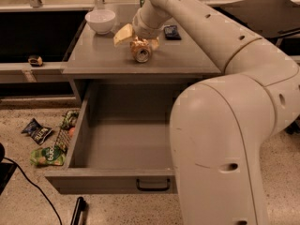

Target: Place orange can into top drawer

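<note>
Orange can [141, 52] on its side, just under my claw [138, 40]

It lies on the cabinet top [93, 62], back from the front edge, with its silver end turned toward the camera, so its long axis runs front to back. My claw hangs right over it, yellow fingers [123, 34] spread, one to the left of the can and one to the right, across that axis. I judge they have not clamped it yet. The top drawer [108, 184] stands pulled out below and in front, so the carry would go forward and down.
</note>
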Tool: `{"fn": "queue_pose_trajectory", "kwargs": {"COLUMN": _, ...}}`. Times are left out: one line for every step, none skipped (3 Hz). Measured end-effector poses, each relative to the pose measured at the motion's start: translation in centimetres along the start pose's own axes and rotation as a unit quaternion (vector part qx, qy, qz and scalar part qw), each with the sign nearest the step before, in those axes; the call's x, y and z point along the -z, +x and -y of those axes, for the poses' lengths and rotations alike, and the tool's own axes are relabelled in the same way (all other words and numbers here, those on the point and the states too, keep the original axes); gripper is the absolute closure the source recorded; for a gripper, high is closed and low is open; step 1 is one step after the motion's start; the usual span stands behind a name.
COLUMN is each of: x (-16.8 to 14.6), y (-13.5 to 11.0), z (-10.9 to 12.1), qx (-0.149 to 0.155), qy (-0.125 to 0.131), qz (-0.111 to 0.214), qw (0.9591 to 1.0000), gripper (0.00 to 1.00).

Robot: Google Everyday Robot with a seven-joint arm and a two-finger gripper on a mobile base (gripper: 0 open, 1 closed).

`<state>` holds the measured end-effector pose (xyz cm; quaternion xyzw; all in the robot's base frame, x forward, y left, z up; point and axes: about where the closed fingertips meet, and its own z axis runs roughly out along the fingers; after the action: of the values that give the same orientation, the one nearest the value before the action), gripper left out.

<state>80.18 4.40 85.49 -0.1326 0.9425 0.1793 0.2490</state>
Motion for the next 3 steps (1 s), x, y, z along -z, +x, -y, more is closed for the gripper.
{"fn": "queue_pose_trajectory", "kwargs": {"x": -1.0, "y": 0.6, "z": -0.6, "qx": -0.012, "qy": -0.006, "qz": -0.015, "qw": 0.9998, "gripper": 0.41}}
{"fn": "queue_pose_trajectory", "kwargs": {"x": -0.9, "y": 1.0, "z": -0.2, "qx": -0.025, "qy": -0.001, "qz": -0.019, "qw": 0.9995, "gripper": 0.65}}
{"fn": "queue_pose_trajectory", "kwargs": {"x": 1.1, "y": 1.0, "z": 0.6, "qx": -0.044, "qy": -0.001, "qz": 0.007, "qw": 0.999, "gripper": 0.88}}
